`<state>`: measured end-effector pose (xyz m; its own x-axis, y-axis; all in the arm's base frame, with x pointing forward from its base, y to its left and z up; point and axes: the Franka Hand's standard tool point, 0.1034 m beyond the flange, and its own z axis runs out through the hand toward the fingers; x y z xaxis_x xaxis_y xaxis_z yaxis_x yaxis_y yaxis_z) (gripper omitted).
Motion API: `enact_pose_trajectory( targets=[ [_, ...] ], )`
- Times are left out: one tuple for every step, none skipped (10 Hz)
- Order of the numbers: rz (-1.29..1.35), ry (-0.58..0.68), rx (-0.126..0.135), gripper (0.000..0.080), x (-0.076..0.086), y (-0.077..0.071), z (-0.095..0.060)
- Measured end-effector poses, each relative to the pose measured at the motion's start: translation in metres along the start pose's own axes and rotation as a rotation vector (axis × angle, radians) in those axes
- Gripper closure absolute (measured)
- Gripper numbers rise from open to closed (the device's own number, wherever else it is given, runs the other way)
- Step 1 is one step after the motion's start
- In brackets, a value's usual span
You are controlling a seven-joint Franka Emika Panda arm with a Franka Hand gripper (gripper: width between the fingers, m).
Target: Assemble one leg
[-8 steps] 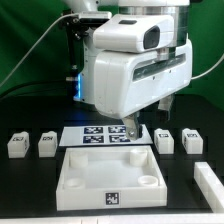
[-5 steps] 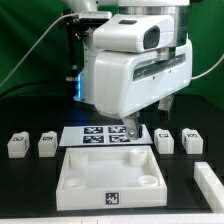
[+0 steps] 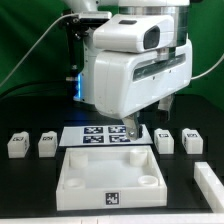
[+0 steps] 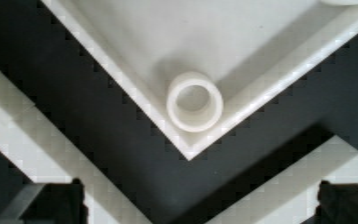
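Observation:
Four small white legs with black-and-white tags stand on the black table in the exterior view: two at the left [image 3: 15, 143] [image 3: 47, 144] and two at the right [image 3: 165, 140] [image 3: 192, 140]. The large white tray-like part [image 3: 70, 172] with round corner sockets lies in front. My gripper [image 3: 131, 127] hangs above the table by the tray's front right corner, apart from all the legs. In the wrist view my gripper [image 4: 194, 205] is open and empty, its dark fingers [image 4: 43, 205] wide apart. One tray corner with a round socket [image 4: 194, 103] lies ahead of them. No leg shows in the wrist view.
The marker board [image 3: 100, 134] lies flat behind the tray. Another white part [image 3: 209, 180] lies at the exterior view's right edge. The arm's large white body [image 3: 130, 65] fills the upper middle.

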<state>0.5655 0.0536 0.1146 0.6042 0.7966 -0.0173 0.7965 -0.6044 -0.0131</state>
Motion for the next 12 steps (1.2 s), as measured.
enact_pose_trajectory(
  targets=[
    [-0.041, -0.001, -0.003, 0.0150, -0.009, -0.012, 0.002],
    [-0.207, -0.011, -0.007, 0.0150, -0.025, -0.030, 0.004],
    [-0.302, -0.013, -0.008, 0.0150, -0.039, -0.045, 0.007],
    [-0.460, -0.008, -0.014, 0.0150, -0.055, -0.057, 0.015],
    [-0.578, -0.003, -0.017, 0.0150, -0.072, -0.065, 0.024],
    [-0.662, 0.003, -0.021, 0.0150, -0.084, -0.067, 0.034],
    [-0.699, 0.006, -0.014, 0.0150, -0.092, -0.065, 0.044],
    [-0.682, 0.006, -0.003, 0.0150, -0.096, -0.063, 0.052],
    [-0.674, 0.007, 0.006, 0.0150, -0.098, -0.061, 0.062],
    [-0.668, 0.013, 0.010, 0.0150, -0.099, -0.061, 0.076],
    [-0.665, 0.017, 0.016, 0.0150, -0.102, -0.064, 0.087],
    [-0.661, 0.022, 0.015, 0.0150, -0.103, -0.065, 0.095]
  ],
)
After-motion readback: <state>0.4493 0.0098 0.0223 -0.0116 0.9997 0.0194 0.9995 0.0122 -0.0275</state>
